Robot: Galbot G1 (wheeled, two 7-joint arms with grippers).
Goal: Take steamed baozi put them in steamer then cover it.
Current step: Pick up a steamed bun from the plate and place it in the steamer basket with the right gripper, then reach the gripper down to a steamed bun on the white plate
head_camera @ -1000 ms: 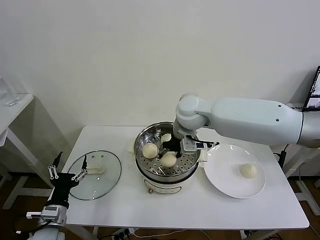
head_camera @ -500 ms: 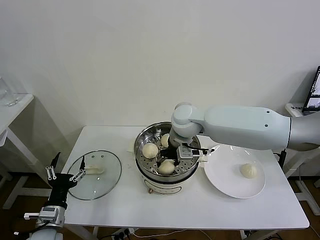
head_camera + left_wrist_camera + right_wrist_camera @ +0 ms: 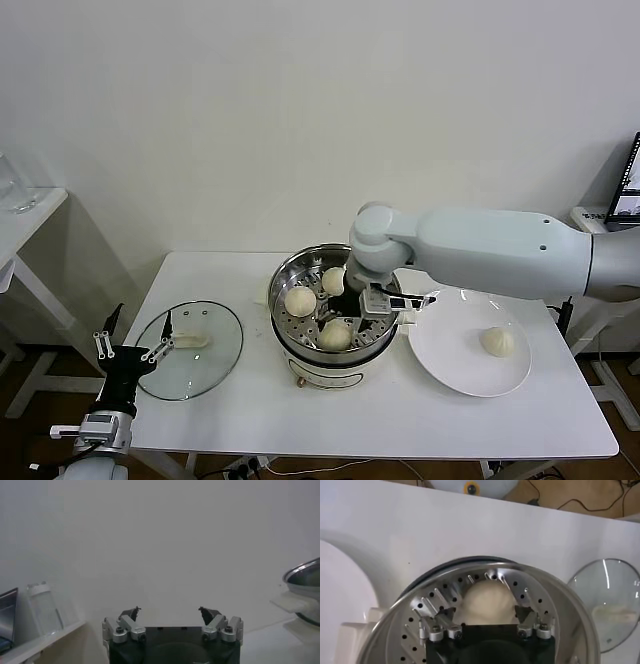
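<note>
The steamer (image 3: 285, 345) stands mid-table and holds three baozi: one at the left (image 3: 300, 300), one at the back (image 3: 333, 281), one at the front (image 3: 335, 335). My right gripper (image 3: 342, 316) reaches into the steamer, open, just above the front baozi. In the right wrist view that baozi (image 3: 487, 602) lies on the perforated floor (image 3: 410, 635) between the spread fingers of the right gripper (image 3: 484, 612). A fourth baozi (image 3: 497, 341) lies on the white plate (image 3: 450, 360). The cover (image 3: 190, 350) lies flat on the table at the left. My left gripper (image 3: 128, 358) is held open near the table's left front corner.
The white plate sits right of the steamer, close to its side handle (image 3: 408, 312). A side table with a clear glass container (image 3: 15, 185) stands at the far left. A dark screen (image 3: 630, 190) is at the right edge. The left gripper (image 3: 170, 611) faces a bare wall.
My right gripper lowered a baozi onto the front of the steamer floor and let it go. The gripper then drew back slightly. The left arm barely moved.
</note>
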